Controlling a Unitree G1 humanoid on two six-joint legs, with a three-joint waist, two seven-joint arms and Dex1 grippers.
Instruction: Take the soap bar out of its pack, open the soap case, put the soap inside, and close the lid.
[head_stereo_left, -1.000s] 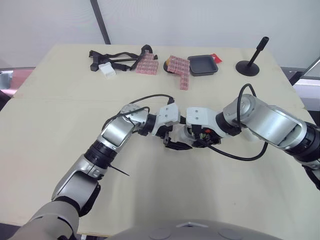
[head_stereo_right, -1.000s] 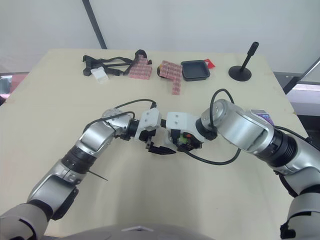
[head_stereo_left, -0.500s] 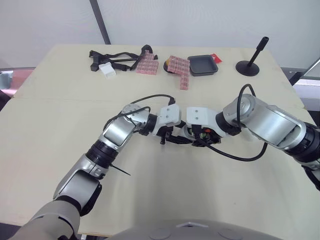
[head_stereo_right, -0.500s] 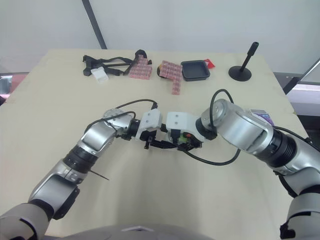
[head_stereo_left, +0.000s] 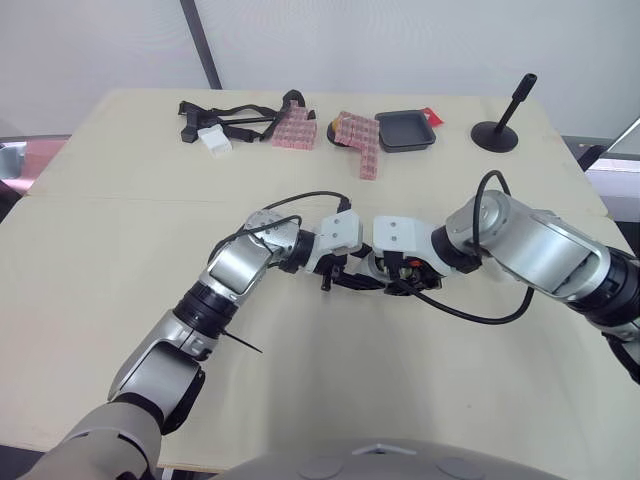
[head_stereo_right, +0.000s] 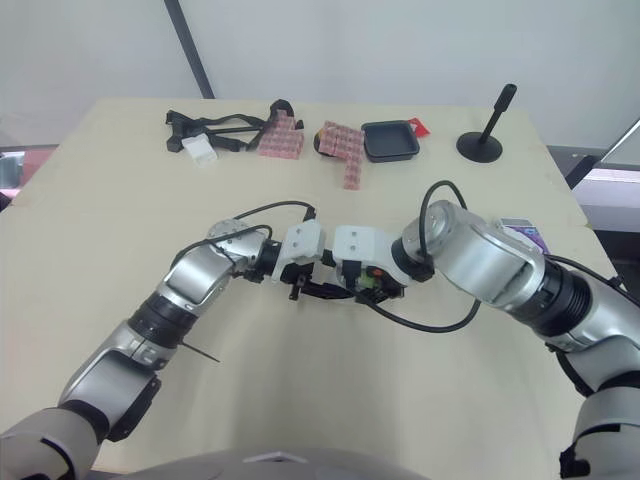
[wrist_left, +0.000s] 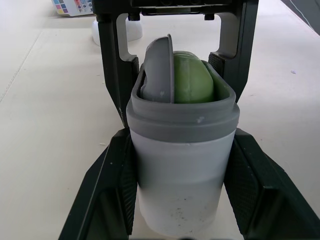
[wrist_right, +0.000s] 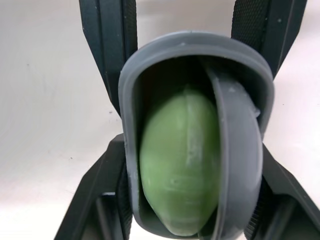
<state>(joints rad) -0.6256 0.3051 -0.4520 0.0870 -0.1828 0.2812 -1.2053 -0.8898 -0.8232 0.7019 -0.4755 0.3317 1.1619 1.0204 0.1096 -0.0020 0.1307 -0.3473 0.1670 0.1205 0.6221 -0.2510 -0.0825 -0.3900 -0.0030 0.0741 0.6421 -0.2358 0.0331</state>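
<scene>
— Left gripper and right gripper meet nose to nose at the centre of the table, arms reaching in from 7 and 3 o'clock. What's held?

— Left wrist view: both grippers are clamped on the white soap case. The green soap bar sits inside, with the grey lid on edge in the mouth. Right wrist view: the lid is wedged beside the soap.

— Advice?

— Probably keep one clamp firm, free the lid, and seat it squarely on the rim.
</scene>
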